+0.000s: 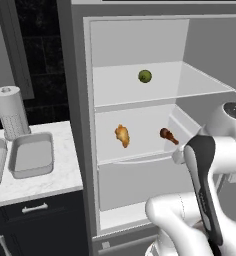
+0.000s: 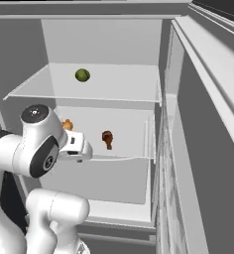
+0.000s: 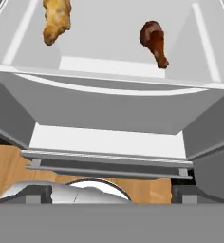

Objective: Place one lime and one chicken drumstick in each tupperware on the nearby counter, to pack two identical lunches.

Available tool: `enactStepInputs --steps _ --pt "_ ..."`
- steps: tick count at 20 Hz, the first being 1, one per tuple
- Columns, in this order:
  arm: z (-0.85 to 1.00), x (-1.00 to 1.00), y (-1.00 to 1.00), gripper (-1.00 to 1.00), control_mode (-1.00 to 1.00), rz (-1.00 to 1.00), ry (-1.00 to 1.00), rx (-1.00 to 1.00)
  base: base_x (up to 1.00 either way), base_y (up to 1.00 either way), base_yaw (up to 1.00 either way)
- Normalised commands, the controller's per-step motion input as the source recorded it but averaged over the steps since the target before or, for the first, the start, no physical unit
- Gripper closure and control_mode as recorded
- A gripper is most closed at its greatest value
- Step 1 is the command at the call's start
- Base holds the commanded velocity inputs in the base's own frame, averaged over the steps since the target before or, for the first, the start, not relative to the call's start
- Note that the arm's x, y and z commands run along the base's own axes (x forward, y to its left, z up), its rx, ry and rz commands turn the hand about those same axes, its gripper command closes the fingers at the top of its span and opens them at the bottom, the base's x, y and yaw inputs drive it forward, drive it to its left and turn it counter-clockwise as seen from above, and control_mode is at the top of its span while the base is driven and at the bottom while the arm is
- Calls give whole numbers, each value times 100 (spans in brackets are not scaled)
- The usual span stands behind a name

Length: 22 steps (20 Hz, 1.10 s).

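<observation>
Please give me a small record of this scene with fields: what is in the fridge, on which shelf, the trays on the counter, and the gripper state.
upper glass shelf: one round green lime
middle shelf: golden-brown breaded chicken piece at left, dark brown chicken drumstick at right, apart
counter: white marble-look counter left of the open fridge
trays: light-grey rectangular tupperware tray, nothing inside; a second one cut off at the left edge
beside trays: white paper towel roll
gripper: open, holding nothing

We see an open fridge point(image 1: 79, 125) on the right with pale grey walls, a clear upper shelf point(image 1: 195, 82) and a white middle shelf point(image 1: 145, 147) below it. To its left, at the far side, a paper towel roll point(image 1: 10, 112) stands upright against a black tiled wall point(image 1: 45, 55). Near us, below the fridge's bottom ledge, we make out a wooden floor point(image 3: 9, 171).
</observation>
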Motion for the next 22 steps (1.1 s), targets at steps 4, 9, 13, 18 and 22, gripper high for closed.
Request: enactStepInputs --steps 4,9,13,18,22 --pt "-39 61 -32 -100 -100 0 -15 0 0 0 0" --pt "-29 83 -30 -100 -100 0 -4 0 0 0 0" --pt "-25 85 -35 -100 -100 0 0 0 0 0 0" --pt "-29 82 -14 -100 -100 3 3 0 0 0 0" --pt "-24 75 -12 -100 -100 8 3 0 0 0 0"
